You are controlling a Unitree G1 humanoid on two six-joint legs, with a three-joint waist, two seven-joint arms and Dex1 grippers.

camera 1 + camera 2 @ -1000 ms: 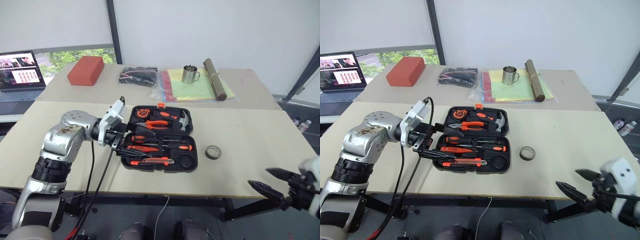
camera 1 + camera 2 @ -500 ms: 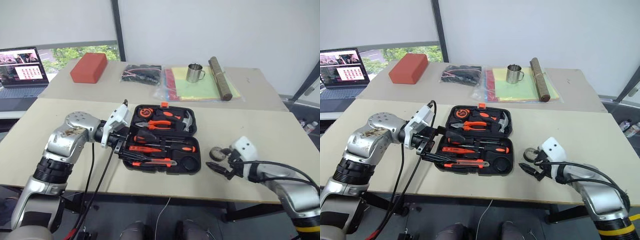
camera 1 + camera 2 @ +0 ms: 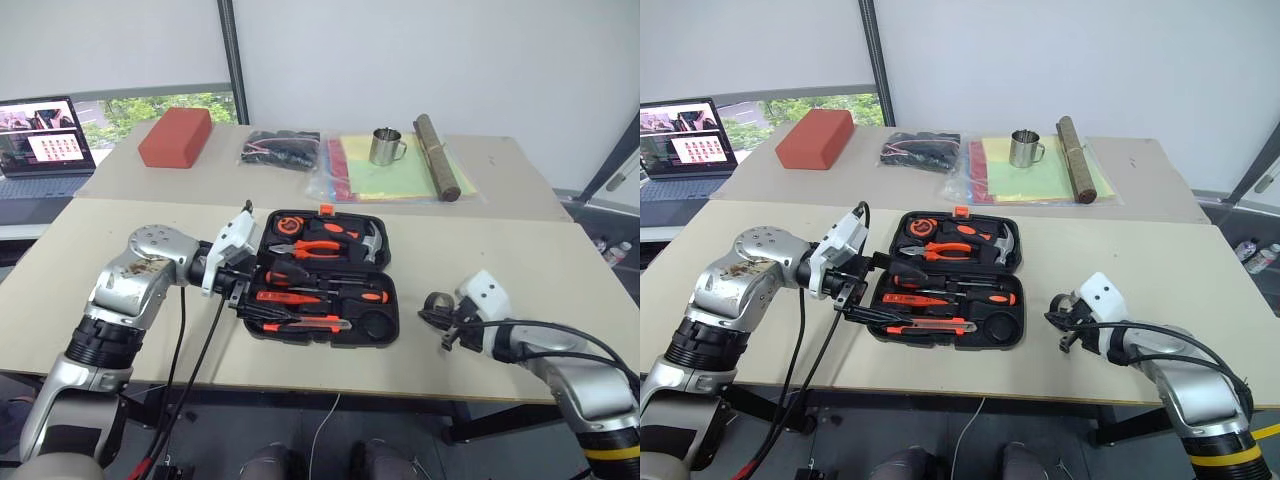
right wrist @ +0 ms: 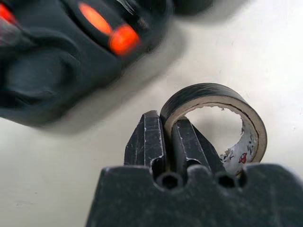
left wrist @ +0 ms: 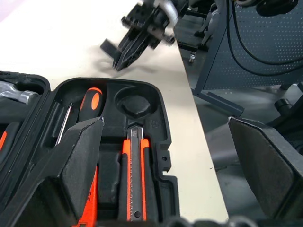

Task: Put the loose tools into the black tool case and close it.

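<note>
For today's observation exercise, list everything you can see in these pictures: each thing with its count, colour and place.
tool case: one, black, open, near table, centre.
screwdrivers: three, orange-and-black handles, in the case.
utility knife: one, orange-and-black, case's front slot.
hammer, pliers, tape measure: one each, case's rear half.
tape roll: one, grey, right of the case.
brick-shaped block: one, red, far table.
cable bundle: one, black, far table.
mug: one, metal, on coloured sheets.
rolled cylinder: one, brown, beside the mug.
laptop: one, far left.
left gripper: jaws open, at the case's left edge.
right gripper: jaws shut on the tape roll's wall.
</note>
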